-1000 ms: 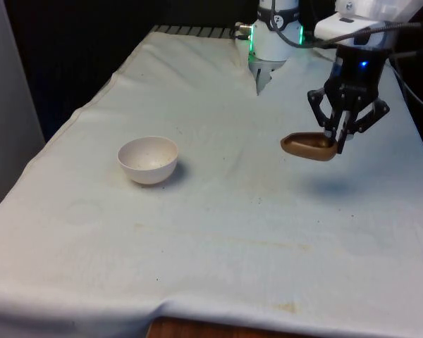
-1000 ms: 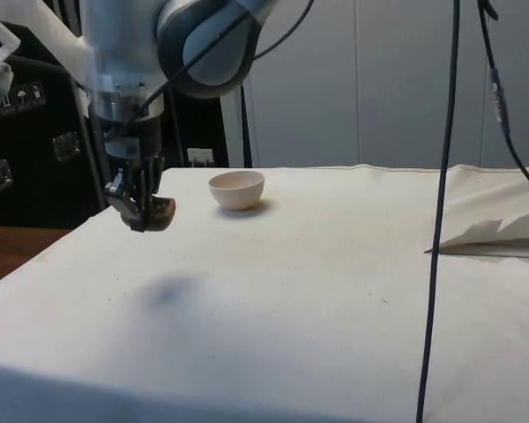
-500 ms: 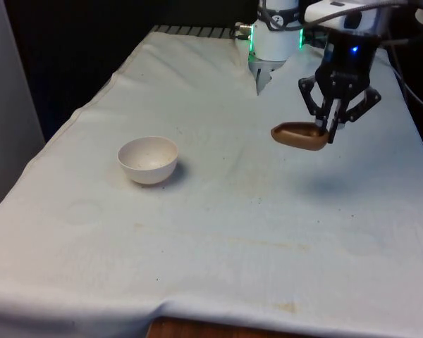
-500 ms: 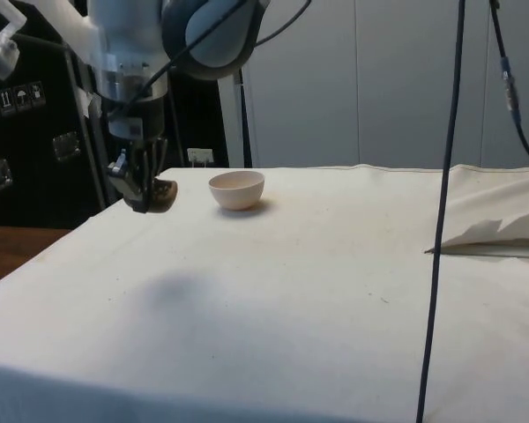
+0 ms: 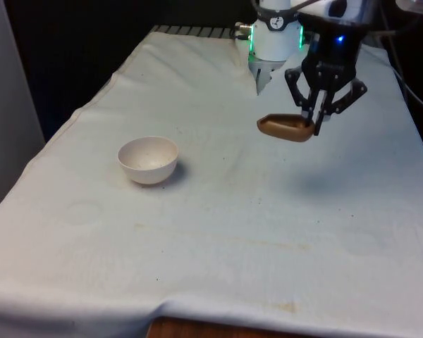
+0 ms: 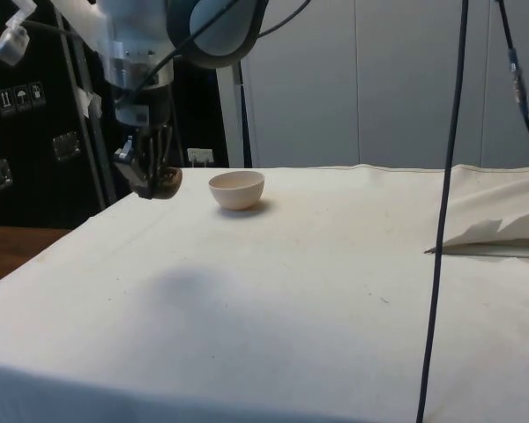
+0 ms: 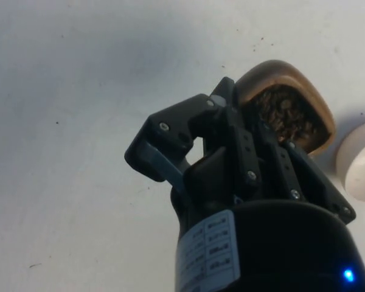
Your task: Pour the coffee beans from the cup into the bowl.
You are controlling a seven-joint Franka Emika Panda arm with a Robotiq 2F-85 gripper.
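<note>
The fingers [image 5: 312, 125] are pinched on the rim of the brown cup [image 5: 285, 127] of coffee beans [image 7: 286, 115], high over the worktop [image 5: 218, 232], with the white bowl [image 5: 148, 159] well off toward three o'clock; any tilt now could scatter beans short.

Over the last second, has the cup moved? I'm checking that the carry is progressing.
Yes. In the front view the cup, held in the hand, has risen and shifted toward that view's left, closing on the bowl, which stayed put.
</note>
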